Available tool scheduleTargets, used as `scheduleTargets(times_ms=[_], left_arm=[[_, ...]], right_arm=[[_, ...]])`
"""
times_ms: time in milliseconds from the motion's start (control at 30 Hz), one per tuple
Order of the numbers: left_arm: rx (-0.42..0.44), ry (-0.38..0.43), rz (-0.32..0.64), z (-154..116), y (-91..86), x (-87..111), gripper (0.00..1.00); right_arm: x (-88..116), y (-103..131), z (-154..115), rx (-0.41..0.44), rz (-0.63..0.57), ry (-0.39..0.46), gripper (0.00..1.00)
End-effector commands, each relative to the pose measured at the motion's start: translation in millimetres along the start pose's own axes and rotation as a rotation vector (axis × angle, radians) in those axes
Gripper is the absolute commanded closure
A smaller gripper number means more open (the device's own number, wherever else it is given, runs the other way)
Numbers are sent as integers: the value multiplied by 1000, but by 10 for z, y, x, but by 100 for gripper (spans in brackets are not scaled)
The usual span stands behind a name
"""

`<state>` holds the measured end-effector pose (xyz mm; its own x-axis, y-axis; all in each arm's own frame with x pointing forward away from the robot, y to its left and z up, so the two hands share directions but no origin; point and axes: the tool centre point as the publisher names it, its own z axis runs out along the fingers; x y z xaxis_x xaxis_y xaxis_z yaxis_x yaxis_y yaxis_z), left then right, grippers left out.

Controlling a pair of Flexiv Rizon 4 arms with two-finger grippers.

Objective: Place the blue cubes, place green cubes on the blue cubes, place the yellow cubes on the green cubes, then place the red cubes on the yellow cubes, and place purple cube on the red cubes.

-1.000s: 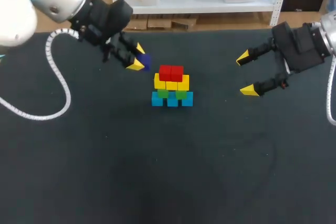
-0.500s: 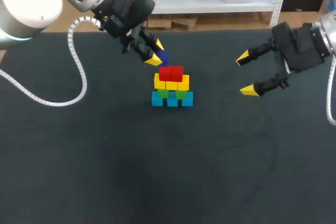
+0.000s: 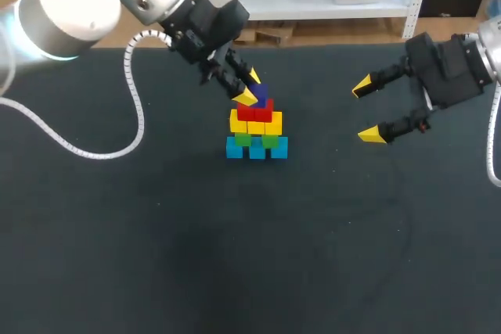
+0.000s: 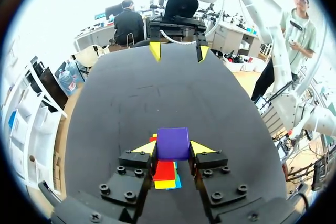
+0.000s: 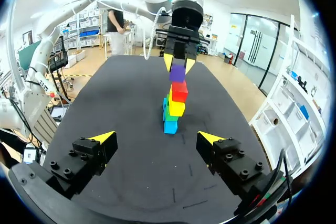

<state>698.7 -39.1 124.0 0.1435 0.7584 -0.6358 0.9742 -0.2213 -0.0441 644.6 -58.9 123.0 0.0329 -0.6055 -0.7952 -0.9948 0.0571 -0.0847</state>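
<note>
A cube pyramid stands mid-table: blue cubes (image 3: 257, 148) at the base, green cubes (image 3: 256, 139), yellow cubes (image 3: 256, 123), then red cubes (image 3: 255, 112) on top. My left gripper (image 3: 250, 86) hovers just over the red cubes, shut on the purple cube (image 3: 259, 93). In the left wrist view the purple cube (image 4: 173, 143) sits between the yellow fingertips with the red cubes (image 4: 165, 170) directly beneath. My right gripper (image 3: 367, 110) stands open to the right of the stack, holding nothing. In the right wrist view the right gripper (image 5: 156, 138) faces the stack (image 5: 174, 107) from a distance.
The dark table (image 3: 235, 248) has free room on all sides of the stack. The left arm's white cable (image 3: 117, 127) loops over the table's left part.
My left gripper has carried the purple cube rightward from left of the stack to just above the red cubes. The right arm has stayed still.
</note>
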Motion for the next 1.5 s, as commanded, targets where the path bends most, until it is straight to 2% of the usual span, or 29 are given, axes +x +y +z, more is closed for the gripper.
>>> scheduleTargets(times_ms=[33, 1233, 1500], left_arm=[[39, 0, -1, 8, 82, 24, 100], [38, 21, -22, 22, 144, 113, 100], [38, 24, -20, 28, 147, 107, 95]], right_arm=[[4, -6, 9, 0, -1, -2, 0], [4, -6, 9, 0, -1, -2, 0], [4, -6, 9, 0, -1, -2, 0]])
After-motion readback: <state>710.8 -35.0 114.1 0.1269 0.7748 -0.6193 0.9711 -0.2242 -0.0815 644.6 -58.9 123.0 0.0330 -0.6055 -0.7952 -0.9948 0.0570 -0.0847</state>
